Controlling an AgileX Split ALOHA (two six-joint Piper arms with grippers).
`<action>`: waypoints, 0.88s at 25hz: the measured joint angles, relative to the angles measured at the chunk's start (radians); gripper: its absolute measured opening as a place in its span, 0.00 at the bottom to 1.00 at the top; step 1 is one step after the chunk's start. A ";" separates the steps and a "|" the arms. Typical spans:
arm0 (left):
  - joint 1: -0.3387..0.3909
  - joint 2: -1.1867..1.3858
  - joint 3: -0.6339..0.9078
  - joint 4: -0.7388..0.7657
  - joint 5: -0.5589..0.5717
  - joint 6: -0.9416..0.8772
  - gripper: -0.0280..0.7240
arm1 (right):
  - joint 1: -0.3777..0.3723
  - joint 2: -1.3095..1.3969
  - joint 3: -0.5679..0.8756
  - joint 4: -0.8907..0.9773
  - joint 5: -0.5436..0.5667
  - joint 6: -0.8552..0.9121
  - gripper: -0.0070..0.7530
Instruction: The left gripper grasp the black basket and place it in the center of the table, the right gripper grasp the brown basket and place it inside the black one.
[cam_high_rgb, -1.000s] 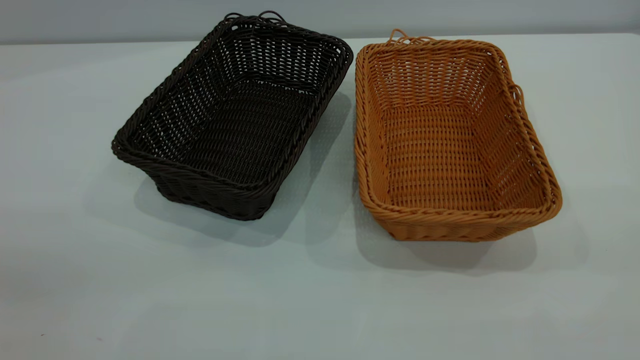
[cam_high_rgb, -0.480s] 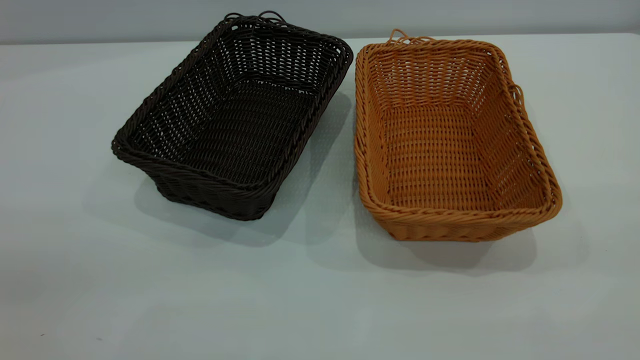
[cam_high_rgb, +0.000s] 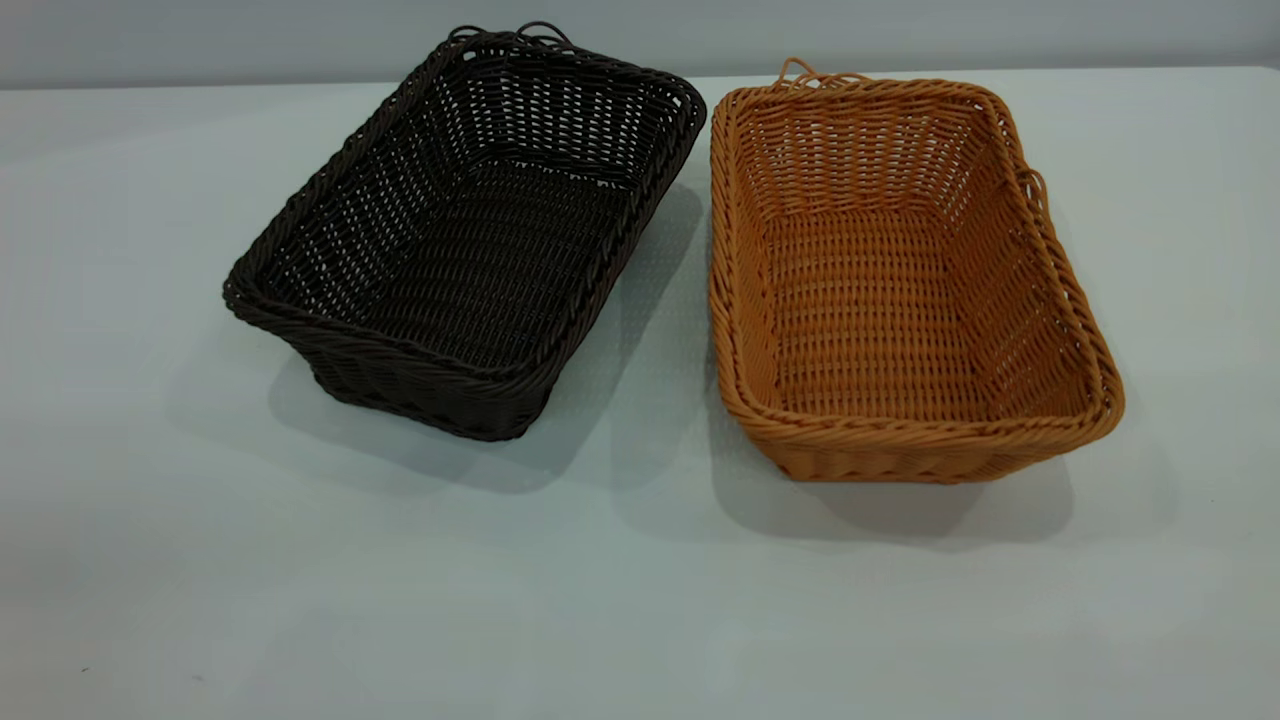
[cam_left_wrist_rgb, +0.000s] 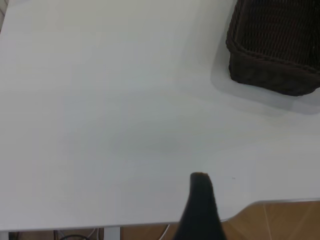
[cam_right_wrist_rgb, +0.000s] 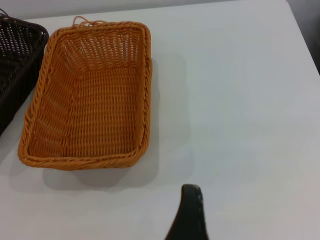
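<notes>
Nothing has moved since the earlier exterior frames: both baskets hold the same positions and neither arm appears in the exterior view.

Left claw (cam_left_wrist_rgb: 200, 207): only one dark finger shows at the lower edge of the left wrist view, above the near edge of the surface (cam_left_wrist_rgb: 100, 125). The claw is open. It holds nothing and is well apart from the black basket (cam_left_wrist_rgb: 275, 45), which sits at the upper right of that frame.

Right claw (cam_right_wrist_rgb: 189, 212): only one dark finger shows at the lower edge of the right wrist view. The claw is open. It is apart from the brown basket (cam_right_wrist_rgb: 90, 95), which lies at the left of that frame.

Exterior view: the black basket (cam_high_rgb: 470, 230) stands upright at centre left, turned at an angle. The brown basket (cam_high_rgb: 900, 280) stands upright at centre right. Their far rim corners lie just beside each other; contact cannot be confirmed. Both rest on the surface (cam_high_rgb: 600, 600), with loose strands at their far ends.
</notes>
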 joint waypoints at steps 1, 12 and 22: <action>0.000 0.000 0.000 0.000 0.000 0.000 0.74 | 0.000 0.000 0.000 0.000 0.000 0.000 0.75; 0.000 0.328 -0.125 0.001 -0.193 -0.020 0.74 | 0.000 0.035 -0.087 0.005 -0.020 0.035 0.75; 0.000 0.976 -0.252 -0.015 -0.659 0.047 0.74 | 0.000 0.247 -0.104 0.020 -0.101 0.054 0.75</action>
